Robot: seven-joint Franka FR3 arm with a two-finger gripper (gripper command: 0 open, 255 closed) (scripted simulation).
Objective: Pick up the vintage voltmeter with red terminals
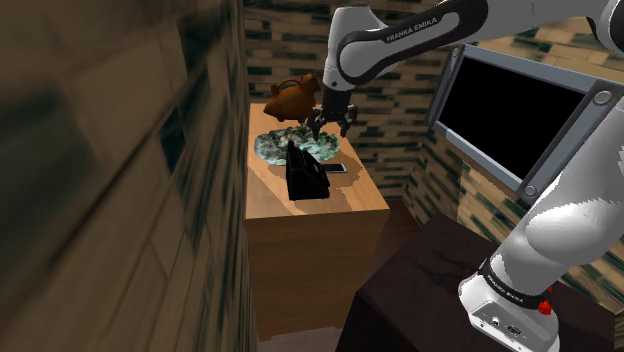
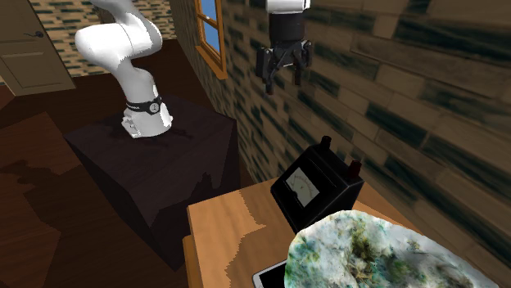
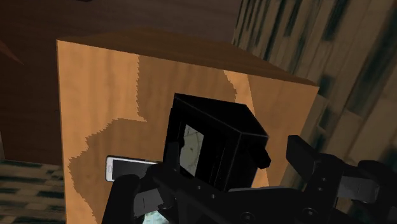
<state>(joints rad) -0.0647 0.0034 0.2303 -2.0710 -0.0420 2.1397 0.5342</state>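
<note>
Gripper (image 2: 282, 80) spread above voltmeter (image 2: 315, 190) | I judge it rigid, hefty, dial fragile | pinch flat sides, below terminals (image 2: 357, 168).

Black voltmeter (image 1: 305, 176) beneath hand (image 1: 331, 130), on table (image 1: 352, 192)

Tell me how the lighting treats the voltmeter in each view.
Shoulder view: the voltmeter is a black silhouette against the lit wooden table. Second exterior view: its pale dial catches light and shows plainly. Wrist view: dim; its dark case nearly merges with the black gripper, and a jagged darker patch crosses the table.
</note>
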